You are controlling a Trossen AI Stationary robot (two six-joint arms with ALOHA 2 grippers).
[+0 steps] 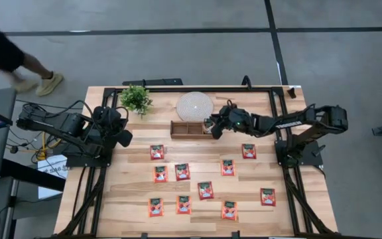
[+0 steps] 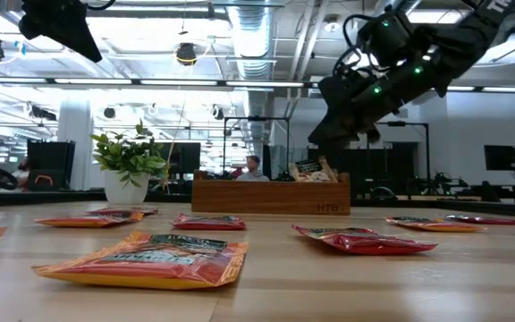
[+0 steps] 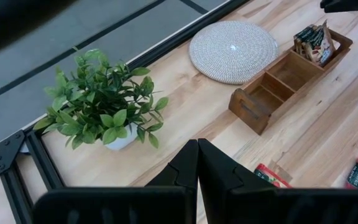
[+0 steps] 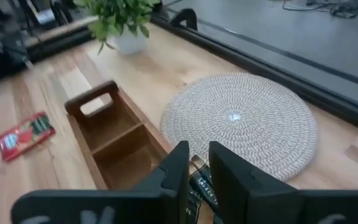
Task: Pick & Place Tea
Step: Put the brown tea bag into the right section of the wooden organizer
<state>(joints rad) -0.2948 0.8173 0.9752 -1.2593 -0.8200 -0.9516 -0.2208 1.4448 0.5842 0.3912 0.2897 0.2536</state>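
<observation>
- Wooden tray holds some tea sachets in its end part
- My right gripper hovers over that end; I cannot tell its grip
- My left gripper, pressed together, waits near the plant

A light wooden table holds a small potted plant, a round white woven mat and a brown wooden three-part tray just beside the mat

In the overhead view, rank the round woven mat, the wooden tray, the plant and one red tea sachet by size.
1. woven mat and wooden tray: too alike to rank
2. plant
3. red tea sachet
</observation>
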